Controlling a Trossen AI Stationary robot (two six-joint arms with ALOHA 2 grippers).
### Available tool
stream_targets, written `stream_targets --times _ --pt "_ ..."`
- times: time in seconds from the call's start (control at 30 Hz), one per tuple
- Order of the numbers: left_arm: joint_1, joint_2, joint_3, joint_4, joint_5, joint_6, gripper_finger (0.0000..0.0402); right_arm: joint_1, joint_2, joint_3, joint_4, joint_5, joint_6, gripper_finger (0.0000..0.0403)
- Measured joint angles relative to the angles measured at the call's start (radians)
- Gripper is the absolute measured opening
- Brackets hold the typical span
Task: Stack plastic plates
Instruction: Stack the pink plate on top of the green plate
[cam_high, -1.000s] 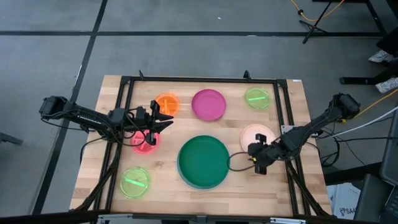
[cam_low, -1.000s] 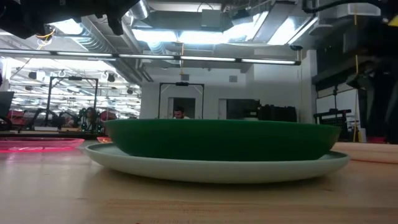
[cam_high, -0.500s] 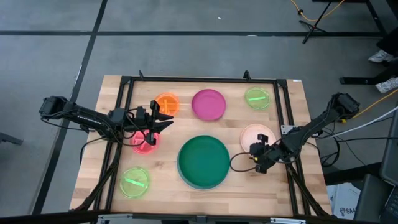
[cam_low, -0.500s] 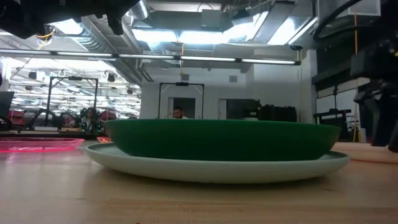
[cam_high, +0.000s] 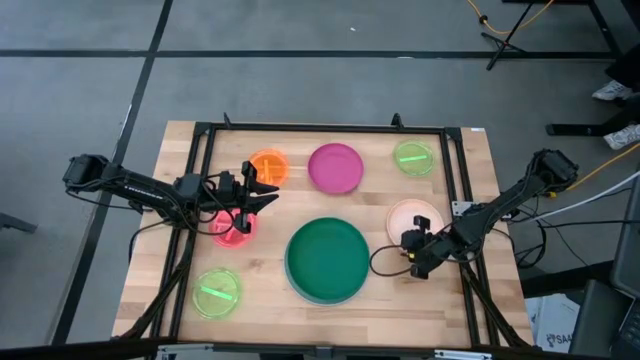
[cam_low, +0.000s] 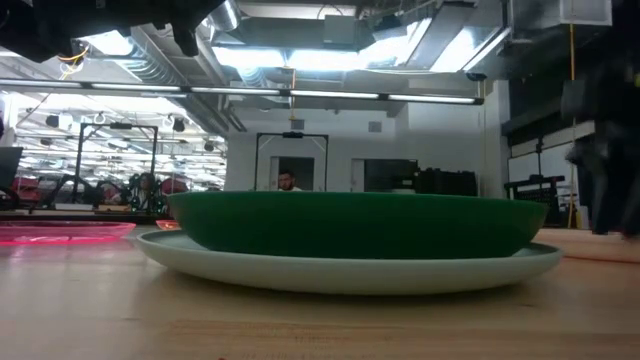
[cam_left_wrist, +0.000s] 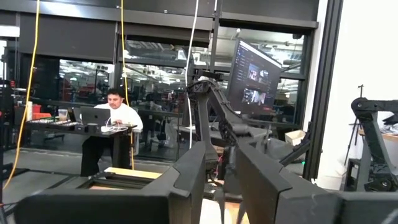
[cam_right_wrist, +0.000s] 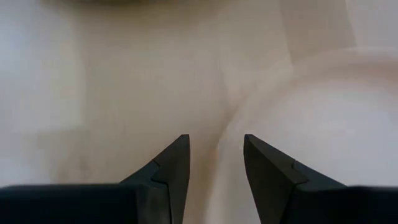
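The dark green plate (cam_high: 328, 258) sits inside the light blue plate (cam_high: 297, 291) at the table's middle, and both show in the low view (cam_low: 350, 225). Lying singly on the wood are the magenta (cam_high: 335, 167), orange (cam_high: 268, 166), pink-red (cam_high: 233, 228), peach (cam_high: 412, 215) and two lime green plates (cam_high: 412, 158) (cam_high: 217, 293). My right gripper (cam_high: 412, 252) is open and low at the peach plate's near-left rim (cam_right_wrist: 249, 106); one finger stands over the plate, the other over the wood. My left gripper (cam_high: 268, 188) is open and hovers between the orange and pink-red plates.
A black metal frame (cam_high: 320, 128) runs around the work area on the wooden table. Bare wood lies near the table's near edge, between the near lime green plate and the stacked pair. A person sits at a desk far off in the left wrist view (cam_left_wrist: 115, 118).
My right gripper has come down toward the table beside the peach plate, dropping into the low view at its right side and shifting slightly toward the plate. The plates have stayed in place.
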Motion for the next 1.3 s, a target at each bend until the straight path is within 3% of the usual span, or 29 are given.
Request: stream_targets --times 0.07,0.23,0.37,0.5,0.8,1.0,1.3 --pt "0.000 0.000 0.000 0.000 0.000 0.000 0.0082 0.000 0.000 0.062 -0.039 0.039 -0.073 0.0140" --pt "0.000 0.000 0.000 0.000 0.000 0.000 0.0082 -0.041 -0.001 0.174 -0.074 0.265 -0.325 0.0140" --pt "0.000 0.000 0.000 0.000 0.000 0.000 0.0082 -0.178 0.000 0.189 0.004 0.284 -0.576 0.0140" --pt "0.000 0.000 0.000 0.000 0.000 0.009 0.0082 -0.352 0.026 0.190 0.101 0.236 -0.775 0.0140" --pt "0.000 0.000 -0.001 -0.005 0.000 0.036 0.0082 -0.648 0.234 0.194 0.360 -0.031 -1.074 0.0140" --pt "0.000 0.000 -0.001 -0.007 0.000 0.045 0.0082 -0.761 0.396 0.281 0.377 -0.098 -1.096 0.0140" --pt "0.000 0.000 -0.001 -0.007 0.000 0.045 0.0082 -0.827 0.568 0.419 0.374 -0.201 -1.098 0.0140"
